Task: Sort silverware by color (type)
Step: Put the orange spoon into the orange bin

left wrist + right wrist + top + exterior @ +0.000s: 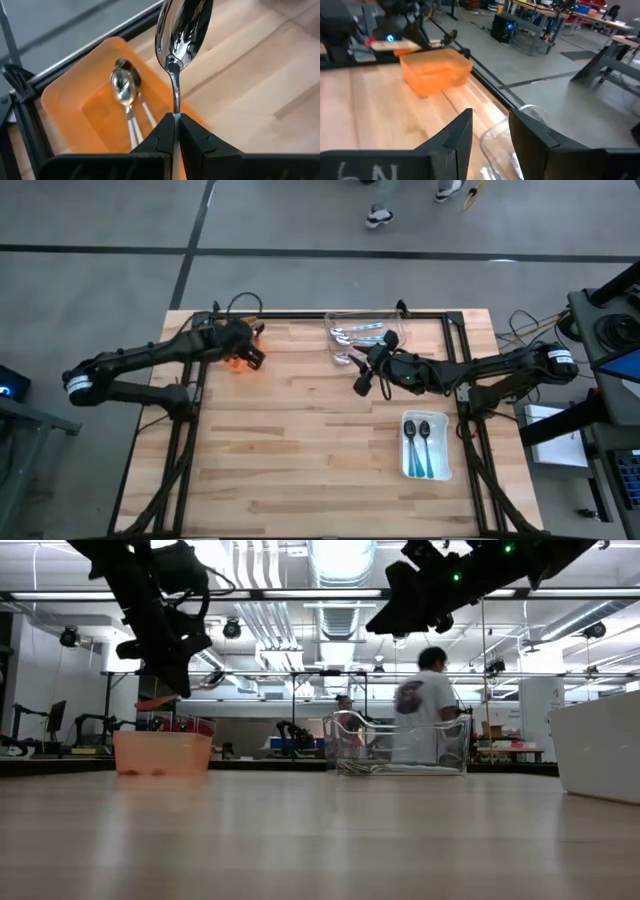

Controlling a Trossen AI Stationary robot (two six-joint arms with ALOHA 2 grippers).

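- Closest to the lens in the left wrist view, the left gripper has its two dark fingers clenched on the thin handle of a spoon with a shiny metal bowl, which stands up above the fingertips.
- Below that held spoon sits the shallow orange plastic tray, near the table's far left edge, with two more shiny-bowled spoons lying in it side by side.
- From above, the left gripper hangs over the orange tray.
- Right gripper hovers above the light wooden slatted table, just beside the clear plastic tray; its fingers stand apart with nothing between them.
- Several spoons lie in the clear tray at the table's far edge.
- Two spoons with light blue handles rest in the white rectangular tray near the right edge.
- Beyond the table, a person in a white shirt shows in the room.
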